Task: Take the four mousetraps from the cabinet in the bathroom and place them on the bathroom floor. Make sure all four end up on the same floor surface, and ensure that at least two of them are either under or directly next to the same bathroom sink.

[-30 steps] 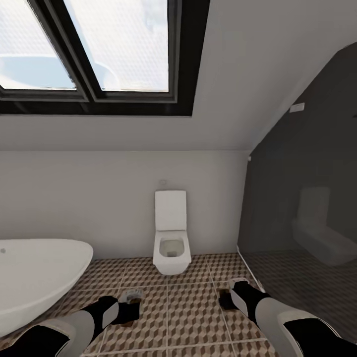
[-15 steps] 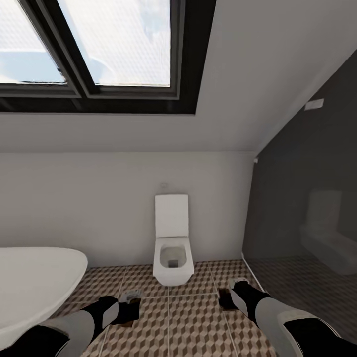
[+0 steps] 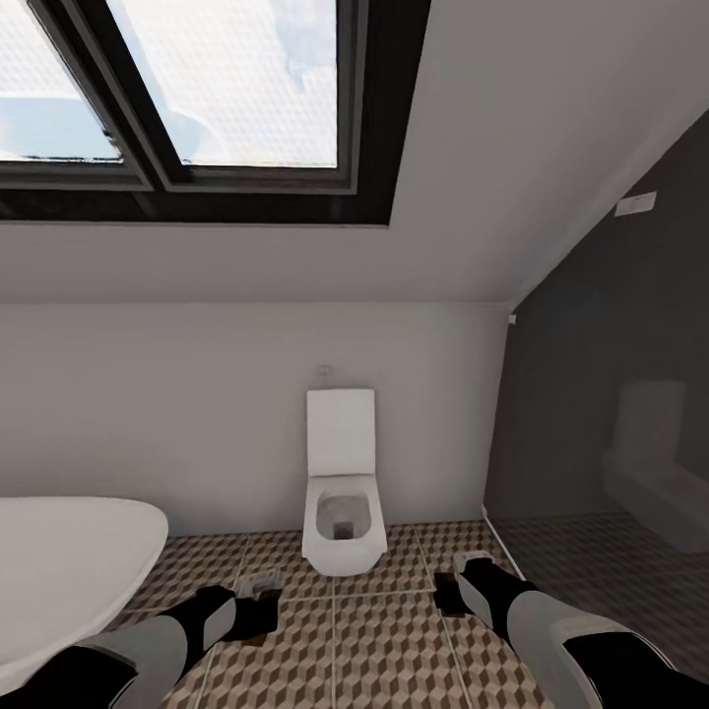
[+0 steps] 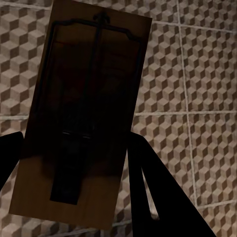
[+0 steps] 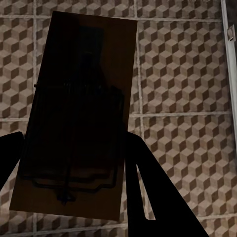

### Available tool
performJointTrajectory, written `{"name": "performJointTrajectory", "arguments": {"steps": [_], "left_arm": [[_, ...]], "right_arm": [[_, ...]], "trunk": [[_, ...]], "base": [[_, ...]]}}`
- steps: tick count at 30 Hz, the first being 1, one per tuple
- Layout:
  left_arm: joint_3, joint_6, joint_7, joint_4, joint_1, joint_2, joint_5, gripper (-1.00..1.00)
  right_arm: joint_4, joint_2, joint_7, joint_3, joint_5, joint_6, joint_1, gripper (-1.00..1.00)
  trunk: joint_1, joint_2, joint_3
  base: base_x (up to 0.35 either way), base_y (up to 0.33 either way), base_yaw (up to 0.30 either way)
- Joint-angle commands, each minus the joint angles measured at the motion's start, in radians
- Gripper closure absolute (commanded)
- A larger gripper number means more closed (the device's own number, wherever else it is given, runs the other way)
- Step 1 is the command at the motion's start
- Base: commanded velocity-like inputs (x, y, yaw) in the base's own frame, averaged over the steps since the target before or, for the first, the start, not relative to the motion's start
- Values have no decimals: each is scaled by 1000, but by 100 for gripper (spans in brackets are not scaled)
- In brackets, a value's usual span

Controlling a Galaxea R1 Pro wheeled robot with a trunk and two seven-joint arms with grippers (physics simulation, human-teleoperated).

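- Since a second ago my head camera has moved a little forward: the bathtub [image 3: 59, 571] shows less at the left, the toilet [image 3: 342, 492] looks larger, and my arms hang as they did.
- My left fingers [image 3: 258, 603] are clamped on a mousetrap [image 4: 81, 118], a flat brown wooden board with a dark wire bar and spring, held over the bathroom floor [image 3: 384, 640].
- My right fingers [image 3: 455, 591] are clamped on a second mousetrap [image 5: 79, 113] of the same make, its wood in shadow, also held above the cube-patterned tiles.
- At the far right, a dark glass partition [image 3: 611, 394] reflects the room.
- I judge this to be the carrying step: two traps are in hand and none is set down.
- Next I need to turn until the sink comes into sight, roll up beside it, then lower both boards flat onto the tiles before letting go.
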Motion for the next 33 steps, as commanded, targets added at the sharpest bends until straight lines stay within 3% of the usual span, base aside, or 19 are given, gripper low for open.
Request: {"name": "performJointTrajectory", "arguments": {"steps": [1, 7, 12, 14, 24, 27, 33], "left_arm": [[-7, 2, -3, 1, -1, 0, 5, 100], [9, 1, 14, -1, -1, 1, 5, 100], [21, 0, 155, -5, -1, -1, 16, 100], [33, 0, 169, -6, -1, 0, 24, 100], [59, 1, 186, -11, -1, 10, 34, 100], [59, 6, 187, -42, -1, 13, 31, 100], [59, 8, 189, -51, -3, 17, 30, 100]], "right_arm": [[-2, 0, -2, 8, -9, 6, -1, 100], [-5, 0, -2, 8, -9, 4, -1, 100], [-7, 0, -3, 7, -10, 4, -1, 100], [-7, 0, -3, 6, -11, 5, -1, 100], [0, 1, -1, 8, -12, -4, -1, 100], [1, 2, 9, 8, -11, -95, 11, 100], [2, 3, 31, 11, -7, -141, 17, 100]], "trunk": [[4, -9, -5], [27, -51, -24], [46, -86, -39], [54, -100, -46], [92, -170, -77], [104, -191, -86], [127, -233, -108]], "base": [[0, 0, 0], [0, 0, 0], [0, 0, 0], [0, 0, 0], [0, 0, 0], [0, 0, 0], [0, 0, 34]]}}
